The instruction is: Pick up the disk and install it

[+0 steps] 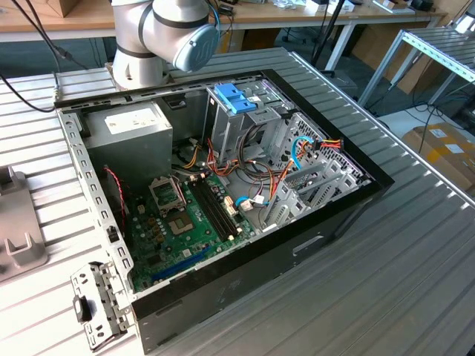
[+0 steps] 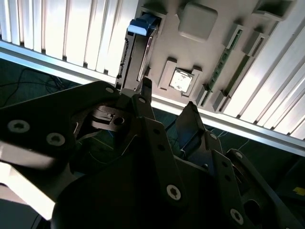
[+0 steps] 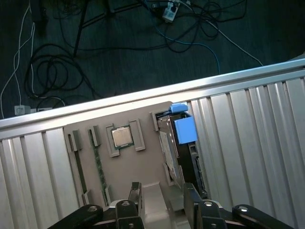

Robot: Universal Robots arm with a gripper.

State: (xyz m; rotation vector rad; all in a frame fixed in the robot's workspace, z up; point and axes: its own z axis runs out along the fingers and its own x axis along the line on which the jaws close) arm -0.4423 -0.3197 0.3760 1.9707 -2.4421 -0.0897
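Note:
The disk (image 3: 177,151) stands on edge in a slot of a grey tray (image 3: 147,162), with its blue carrier tab (image 3: 185,129) facing up. The second wrist view shows the same disk (image 2: 135,53) and tab (image 2: 143,24). My gripper (image 3: 162,196) hovers above the tray, open, with nothing between its fingers. One finger (image 3: 190,194) is close beside the disk's near end and apart from it. In the second wrist view the gripper (image 2: 167,101) sits short of the disk.
The tray (image 2: 214,28) also holds a processor chip (image 3: 122,137) and a memory stick (image 3: 98,167). In the exterior view an open computer case (image 1: 341,215) lies on the ribbed table, with a drive cage and light-blue bracket (image 1: 234,96), power supply (image 1: 137,122) and motherboard (image 1: 185,222). The arm's base (image 1: 159,37) stands behind it.

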